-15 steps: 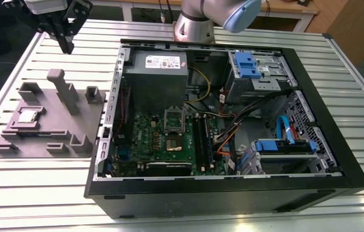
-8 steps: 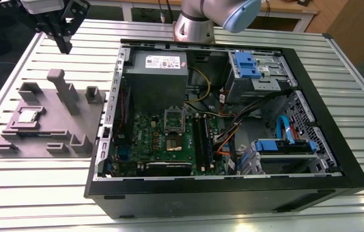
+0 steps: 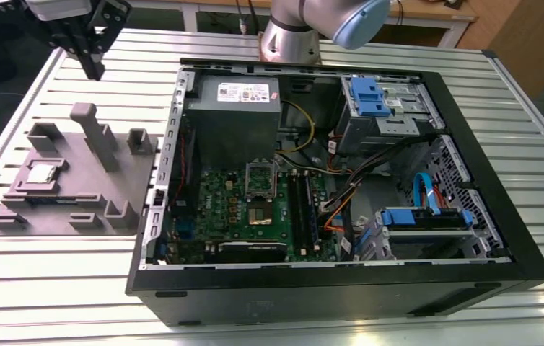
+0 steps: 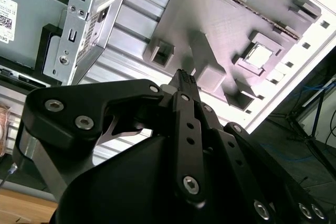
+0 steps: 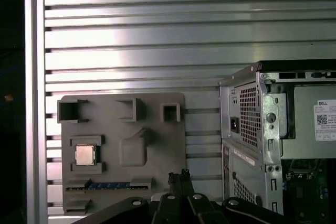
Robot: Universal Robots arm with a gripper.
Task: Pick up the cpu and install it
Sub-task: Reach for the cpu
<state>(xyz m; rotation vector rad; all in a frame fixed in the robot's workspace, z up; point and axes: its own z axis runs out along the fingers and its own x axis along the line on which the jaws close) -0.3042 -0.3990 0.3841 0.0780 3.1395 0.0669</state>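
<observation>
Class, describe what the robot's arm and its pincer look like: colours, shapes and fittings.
The arm is a thick, round, silvery-grey tube with a pale blue cap on one joint. The pincer is matt black, built from flat link plates with rounded ends. Shiny silver round-headed screws join the plates, and they narrow to slim, straight black fingers.

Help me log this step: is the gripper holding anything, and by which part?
Nothing. The gripper hangs empty above the table, and the chip lies in its grey holder.
</observation>
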